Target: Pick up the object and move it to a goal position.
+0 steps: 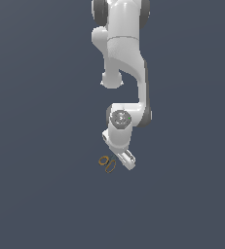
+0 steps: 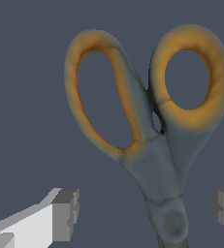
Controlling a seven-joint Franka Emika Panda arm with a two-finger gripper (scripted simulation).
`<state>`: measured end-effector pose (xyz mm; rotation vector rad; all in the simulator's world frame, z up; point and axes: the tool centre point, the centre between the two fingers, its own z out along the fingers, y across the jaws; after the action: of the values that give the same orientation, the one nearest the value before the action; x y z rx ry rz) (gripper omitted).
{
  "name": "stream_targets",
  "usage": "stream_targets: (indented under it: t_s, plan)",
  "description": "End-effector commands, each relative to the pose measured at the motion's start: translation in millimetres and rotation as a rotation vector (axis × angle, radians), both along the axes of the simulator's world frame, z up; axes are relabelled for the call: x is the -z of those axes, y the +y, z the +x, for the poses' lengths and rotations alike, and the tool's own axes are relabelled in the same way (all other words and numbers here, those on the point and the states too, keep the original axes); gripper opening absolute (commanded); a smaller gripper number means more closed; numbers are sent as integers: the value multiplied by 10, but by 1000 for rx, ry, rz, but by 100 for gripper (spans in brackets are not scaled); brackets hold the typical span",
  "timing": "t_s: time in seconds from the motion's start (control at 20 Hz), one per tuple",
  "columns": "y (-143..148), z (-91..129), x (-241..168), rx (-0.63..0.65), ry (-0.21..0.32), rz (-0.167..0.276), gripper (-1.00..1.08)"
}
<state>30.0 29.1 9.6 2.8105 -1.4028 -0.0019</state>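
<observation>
Gripper [image 2: 145, 213] w/ jaws spread wide, one grey pad [image 2: 67, 213] each side of the scissors [image 2: 154, 160] near the pivot, not touching it; scissors lie flat on the dark floor [image 1: 36, 194], orange loops poking out toward the exterior view's left of the arm [image 1: 126, 58].

I see the scissors [image 2: 154, 145] lying flat on the dark tabletop [image 1: 36, 194], w/ two orange-yellow oval loop handles, one long and narrow, the other rounder, joined by a grey-blue neck to a round pivot. Blades mostly out of wrist view. In exterior view the scissors [image 1: 107, 163] look tiny; only the loops show.
</observation>
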Motion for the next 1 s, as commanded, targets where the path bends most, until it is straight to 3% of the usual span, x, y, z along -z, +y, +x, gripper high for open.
stream_targets:
  t_s: [0.0,0.05,0.95]
  plan:
    - [0,10,17,0,-1,0,100]
    - [0,10,17,0,-1,0,-100]
    - [2,23,-200,2,-2,0,-100]
